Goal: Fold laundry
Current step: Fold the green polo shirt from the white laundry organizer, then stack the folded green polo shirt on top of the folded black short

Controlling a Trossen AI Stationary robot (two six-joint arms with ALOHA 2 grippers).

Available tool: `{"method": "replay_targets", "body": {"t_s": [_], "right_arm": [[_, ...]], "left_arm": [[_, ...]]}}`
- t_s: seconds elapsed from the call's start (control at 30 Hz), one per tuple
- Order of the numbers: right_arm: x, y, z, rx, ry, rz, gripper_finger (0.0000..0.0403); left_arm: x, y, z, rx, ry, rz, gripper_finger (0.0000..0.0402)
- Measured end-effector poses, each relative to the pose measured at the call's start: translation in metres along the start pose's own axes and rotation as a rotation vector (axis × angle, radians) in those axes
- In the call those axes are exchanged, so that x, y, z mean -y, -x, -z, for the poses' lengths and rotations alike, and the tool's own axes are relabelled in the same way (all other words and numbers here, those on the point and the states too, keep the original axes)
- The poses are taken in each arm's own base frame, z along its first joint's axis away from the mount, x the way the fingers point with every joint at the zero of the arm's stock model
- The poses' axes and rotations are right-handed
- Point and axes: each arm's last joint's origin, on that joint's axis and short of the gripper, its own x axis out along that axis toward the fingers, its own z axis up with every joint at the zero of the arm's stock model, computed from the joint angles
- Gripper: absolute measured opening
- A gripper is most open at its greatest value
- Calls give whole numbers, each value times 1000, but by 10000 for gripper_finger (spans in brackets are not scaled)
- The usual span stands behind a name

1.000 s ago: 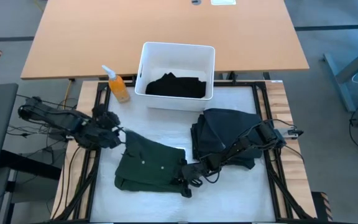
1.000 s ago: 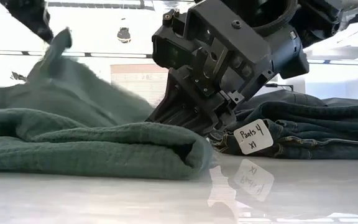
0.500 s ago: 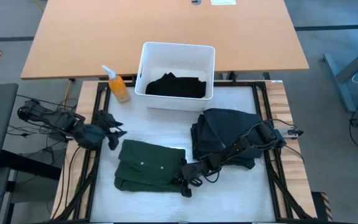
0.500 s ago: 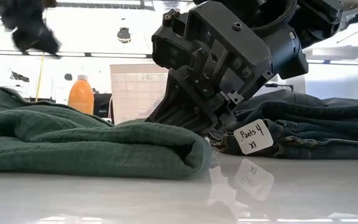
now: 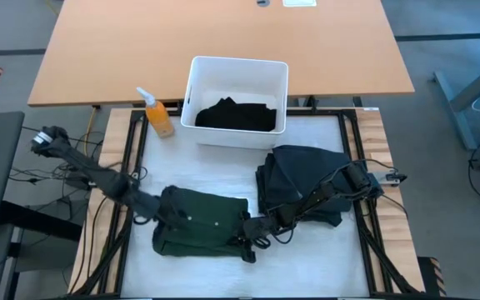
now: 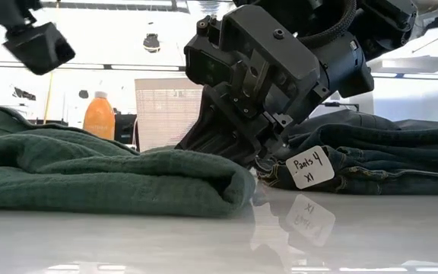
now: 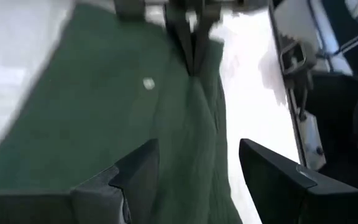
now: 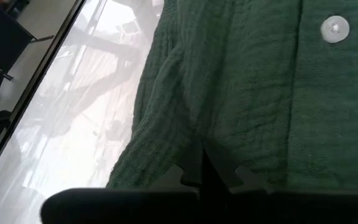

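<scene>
The laundry's dark green shirt [image 5: 198,225] lies folded on the white table top, its doubled edge [image 6: 230,183] toward the low camera. My right gripper [image 5: 245,240] is shut on the shirt's right side. My left gripper [image 5: 163,213] stands open over the shirt's left part [image 7: 104,124], its fingers [image 7: 135,177] spread above the cloth; I see no touch. A dark pile of jeans [image 5: 300,179] rests beside the shirt on the right, under my right arm. Another black garment [image 5: 236,115] lies in the white bin [image 5: 197,83]. My right gripper pinches a fold at the green shirt's right edge [image 8: 194,140] between its two shut fingers [image 8: 204,168]. It comes from the table's right, slanting down. The shirt lies flat and slack on the table; how many layers are caught I cannot tell.
The white bin stands at the table's far middle, an orange spray bottle [image 5: 158,117] to its left. The jeans carry a white tag [image 6: 309,167] near my right gripper. Bare white table [image 5: 307,258] shows along the near edge and on the left.
The shirt's far left part, drawn up toward my left gripper a second ago, has dropped flat onto the rest. My left gripper drew back toward the table's left edge, then came down and rightward over the shirt's left part, tipping its fingers downward. My right gripper kept still.
</scene>
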Motion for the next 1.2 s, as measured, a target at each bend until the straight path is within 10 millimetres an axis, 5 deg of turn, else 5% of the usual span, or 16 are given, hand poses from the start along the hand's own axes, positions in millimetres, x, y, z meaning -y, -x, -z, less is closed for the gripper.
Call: {"method": "replay_targets", "body": {"t_s": [0.27, 0.43, 0.6, 0.83, 1.2], "right_arm": [[-5, 9, -11, 24, -11, -24, 23], [-19, 41, -46, 116, -4, -74, 24], [-35, 71, -59, 88, -112, -44, 24], [-60, 81, -29, 128, -325, 319, 25], [-65, 65, -6, 138, -474, 343, 104]], "left_arm": [[-1, -26, 32, -212, 51, -219, 210], [-8, -43, 46, -299, 54, -301, 210], [-11, -57, 54, -372, 61, -334, 210], [-3, -59, 51, -451, 100, -246, 210], [31, -32, 10, -242, 19, -143, 210]]}}
